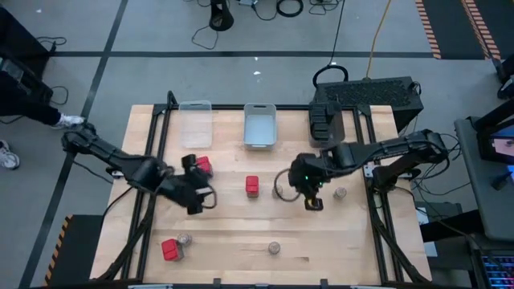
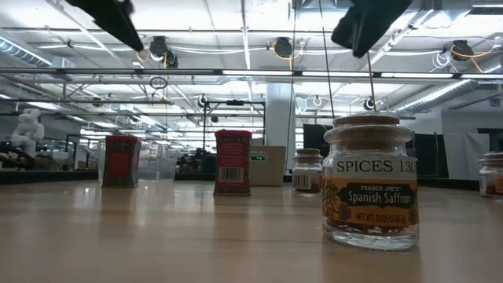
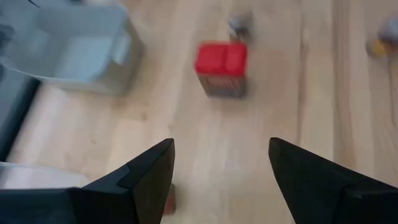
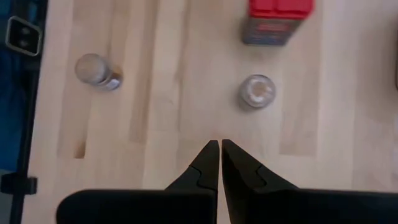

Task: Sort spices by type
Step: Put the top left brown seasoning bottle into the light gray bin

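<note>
Facing L gripper: red box, apart.

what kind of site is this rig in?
Likely a robotics lab or workshop: the wooden table stands on a grey floor with loose cables, and the low view shows exposed ceiling rails and strip lights above benches.
</note>
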`<act>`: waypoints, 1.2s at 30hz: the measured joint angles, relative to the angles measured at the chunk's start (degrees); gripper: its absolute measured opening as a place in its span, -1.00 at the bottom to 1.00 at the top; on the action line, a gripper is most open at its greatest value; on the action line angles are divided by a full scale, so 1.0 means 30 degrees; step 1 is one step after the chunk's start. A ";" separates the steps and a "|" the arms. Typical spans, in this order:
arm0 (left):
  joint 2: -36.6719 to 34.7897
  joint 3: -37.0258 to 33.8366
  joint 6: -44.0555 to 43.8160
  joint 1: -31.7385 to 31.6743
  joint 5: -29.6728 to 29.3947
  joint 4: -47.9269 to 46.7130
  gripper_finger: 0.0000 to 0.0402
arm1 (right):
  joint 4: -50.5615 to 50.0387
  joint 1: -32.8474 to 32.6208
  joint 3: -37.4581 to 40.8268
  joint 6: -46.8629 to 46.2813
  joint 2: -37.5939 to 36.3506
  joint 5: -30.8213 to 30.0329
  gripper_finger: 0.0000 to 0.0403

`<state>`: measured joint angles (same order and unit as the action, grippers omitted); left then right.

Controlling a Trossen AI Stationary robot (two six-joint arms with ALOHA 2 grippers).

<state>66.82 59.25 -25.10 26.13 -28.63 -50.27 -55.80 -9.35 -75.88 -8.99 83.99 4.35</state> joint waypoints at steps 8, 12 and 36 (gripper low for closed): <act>-0.5321 -0.3436 0.0441 0.1841 -0.4843 0.3609 0.33 | 0.0934 -0.1485 0.0000 0.0911 0.0000 -0.2080 -1.00; -0.7942 -0.4912 0.1993 0.0426 -0.4465 0.5200 0.33 | 0.1384 -0.1363 0.0000 0.0010 0.0000 -0.4411 -1.00; -1.0052 -1.3576 0.6701 -0.1961 -0.3481 2.1195 0.33 | -0.1808 -0.0231 0.0000 -0.3898 0.0000 -0.4698 -0.63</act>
<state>36.67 18.52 -4.99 20.25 -39.07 13.31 -61.22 -10.04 -75.88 -20.69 83.99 -9.74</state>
